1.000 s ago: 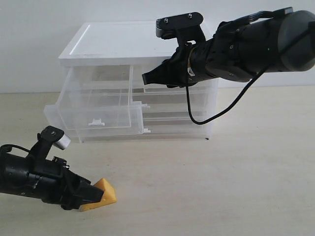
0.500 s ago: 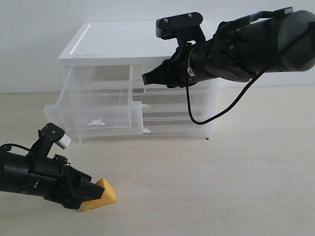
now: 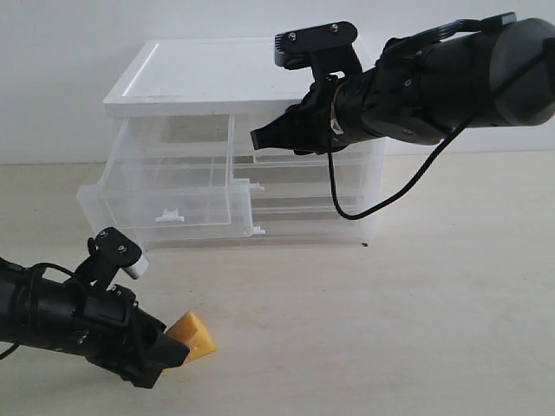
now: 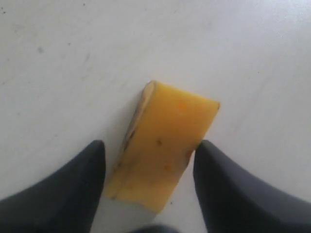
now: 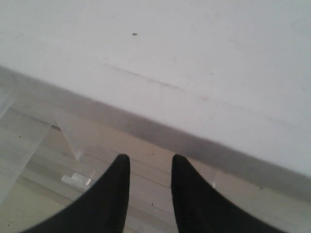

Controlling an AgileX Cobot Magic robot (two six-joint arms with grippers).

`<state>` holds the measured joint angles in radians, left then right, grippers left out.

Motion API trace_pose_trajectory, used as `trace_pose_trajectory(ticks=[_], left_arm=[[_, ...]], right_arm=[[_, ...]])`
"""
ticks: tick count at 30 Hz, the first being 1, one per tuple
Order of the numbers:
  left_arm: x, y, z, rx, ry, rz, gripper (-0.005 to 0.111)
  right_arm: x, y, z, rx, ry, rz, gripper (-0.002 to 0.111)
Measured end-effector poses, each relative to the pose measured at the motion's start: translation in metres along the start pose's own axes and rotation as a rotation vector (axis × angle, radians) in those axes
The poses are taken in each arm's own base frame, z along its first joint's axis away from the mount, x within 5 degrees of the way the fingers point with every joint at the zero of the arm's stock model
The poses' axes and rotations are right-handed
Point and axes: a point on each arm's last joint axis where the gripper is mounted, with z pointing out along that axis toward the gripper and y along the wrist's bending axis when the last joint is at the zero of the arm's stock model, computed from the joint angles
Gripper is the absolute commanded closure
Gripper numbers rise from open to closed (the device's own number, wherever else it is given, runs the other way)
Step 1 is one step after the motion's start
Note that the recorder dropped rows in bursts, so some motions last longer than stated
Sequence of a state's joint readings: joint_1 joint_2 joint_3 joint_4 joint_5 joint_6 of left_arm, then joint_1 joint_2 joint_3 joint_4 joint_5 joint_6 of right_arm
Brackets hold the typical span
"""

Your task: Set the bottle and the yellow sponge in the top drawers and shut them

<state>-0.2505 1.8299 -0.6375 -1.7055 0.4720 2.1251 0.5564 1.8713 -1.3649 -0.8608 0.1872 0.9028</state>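
The yellow sponge (image 3: pixel 196 337) lies on the tabletop at the front left. My left gripper (image 3: pixel 173 354) is open around it. In the left wrist view the sponge (image 4: pixel 167 141) sits between the two dark fingers: one finger (image 4: pixel 214 170) touches its corner, and a thin gap shows on the other side. The top left drawer (image 3: pixel 169 186) is pulled out. My right gripper (image 3: pixel 257 139) hovers in front of the top right drawer (image 3: pixel 303 160), slightly open with nothing between its fingers (image 5: pixel 187 194). The bottle is out of view.
The translucent white cabinet (image 3: pixel 191 82) stands at the back of the beige table (image 3: pixel 390 329). Two full-width drawers with centred tabs (image 3: pixel 257 185) sit shut below the top ones. A black cable (image 3: pixel 381 195) hangs from the right arm.
My left arm has swung to the right and tilted, its fingers coming further round the sponge, which shifted a little to the right. The right arm has not moved.
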Motion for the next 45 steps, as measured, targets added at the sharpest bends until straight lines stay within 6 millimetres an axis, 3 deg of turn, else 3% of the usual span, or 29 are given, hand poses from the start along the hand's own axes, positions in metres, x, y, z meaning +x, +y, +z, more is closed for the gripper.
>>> trace_pose_trajectory(ticks=[7, 14, 17, 23, 25, 38, 42, 45], left_arm=[[0.0, 0.001, 0.0, -0.007, 0.001, -0.006, 0.101], [0.0, 0.001, 0.0, -0.007, 0.001, -0.013, 0.103], [0.0, 0.0, 0.0, -0.005, 0.001, -0.034, 0.094], [0.0, -0.001, 0.0, 0.007, -0.004, -0.051, 0.051], [0.0, -0.001, 0.0, 0.008, -0.005, -0.062, 0.044], [-0.002, -0.008, 0.003, 0.037, -0.001, -0.118, 0.047], [0.002, -0.01, 0.002, 0.039, 0.016, -0.125, 0.046], [0.006, -0.016, -0.006, 0.04, 0.017, -0.117, 0.047]], right_arm=[[0.0, 0.0, 0.0, 0.0, 0.0, 0.0, 0.08], [0.0, 0.0, 0.0, 0.0, 0.0, -0.001, 0.08], [0.0, 0.0, 0.0, 0.003, 0.003, -0.001, 0.08], [0.001, -0.004, -0.001, 0.045, 0.038, -0.005, 0.08], [0.002, -0.003, -0.001, 0.042, 0.045, -0.007, 0.08], [0.0, -0.005, -0.004, 0.055, 0.061, -0.005, 0.08], [0.003, -0.014, -0.012, 0.085, 0.084, 0.0, 0.08], [0.008, -0.02, -0.035, 0.095, 0.096, 0.027, 0.08]])
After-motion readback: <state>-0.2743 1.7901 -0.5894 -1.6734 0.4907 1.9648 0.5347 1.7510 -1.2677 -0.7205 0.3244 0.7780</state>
